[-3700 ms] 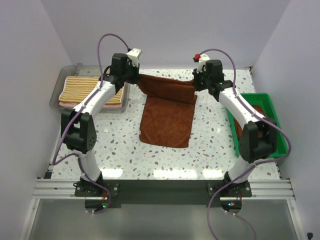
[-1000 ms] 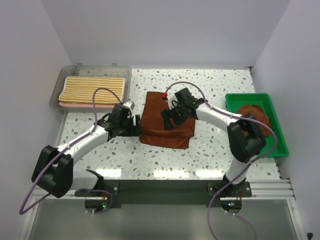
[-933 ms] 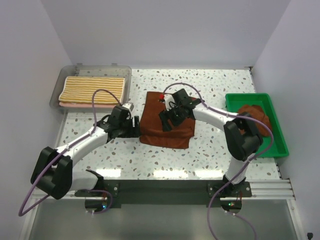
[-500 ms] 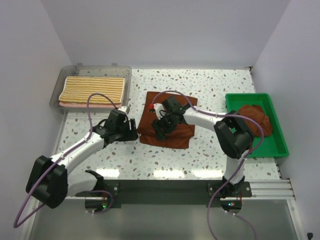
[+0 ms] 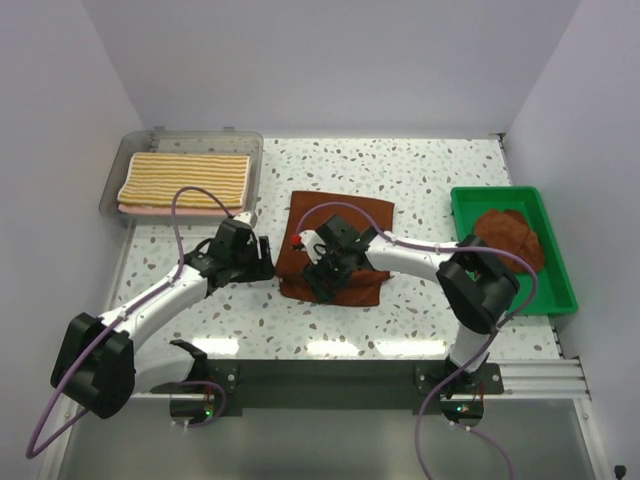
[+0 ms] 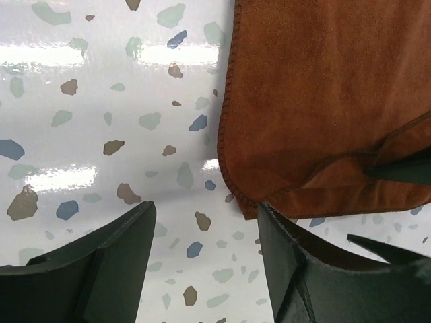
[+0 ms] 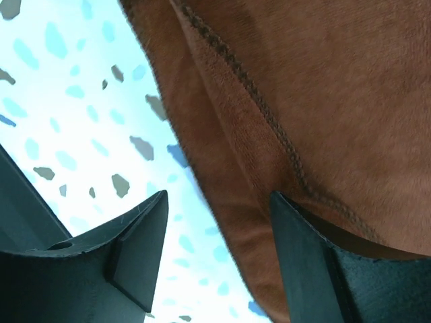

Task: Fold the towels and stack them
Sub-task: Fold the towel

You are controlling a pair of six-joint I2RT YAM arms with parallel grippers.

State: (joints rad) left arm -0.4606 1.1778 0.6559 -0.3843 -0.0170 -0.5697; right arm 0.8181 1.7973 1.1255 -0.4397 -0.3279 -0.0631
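Left wrist view — rust-brown towel (image 6: 323,101) corner beside left pincer (image 6: 205,208).

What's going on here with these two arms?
Both arms are bent low over a rust-brown towel mid-table. The left gripper sits at its near left corner, the right gripper at its near edge, jaws open on both. A striped towel lies in the clear bin; a second brown towel sits in the green tray.

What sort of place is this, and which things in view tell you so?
Probably a lab robot bench, not a home: two arms bolted to a metal rail, plain walls boxing in a speckled table, towels in a bin and a tray.
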